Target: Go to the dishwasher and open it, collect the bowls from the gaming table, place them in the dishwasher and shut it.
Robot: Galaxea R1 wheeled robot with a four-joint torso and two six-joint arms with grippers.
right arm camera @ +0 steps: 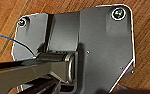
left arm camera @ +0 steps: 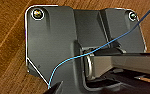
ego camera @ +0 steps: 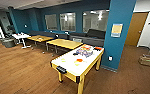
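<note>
You see the long white-topped gaming table with light wooden legs [ego camera: 77,65] in the lower centre of the head view, running toward the blue pillar [ego camera: 119,32]. On its near half sit what look like small bright bowls: an orange-red one [ego camera: 79,60] with yellow-green ones [ego camera: 63,59] beside it, though the blur keeps you from telling what they hold. Colourful game boxes [ego camera: 85,51] crowd its far end. Plain yellow-wood tables [ego camera: 63,43] stand behind it, at centre left. A crate-like box [ego camera: 148,60] rests on the floor at right. Both wrist views look down on wooden floorboards [left arm camera: 8,50]; you cannot tell whether either gripper's fingers are apart or together.
</note>
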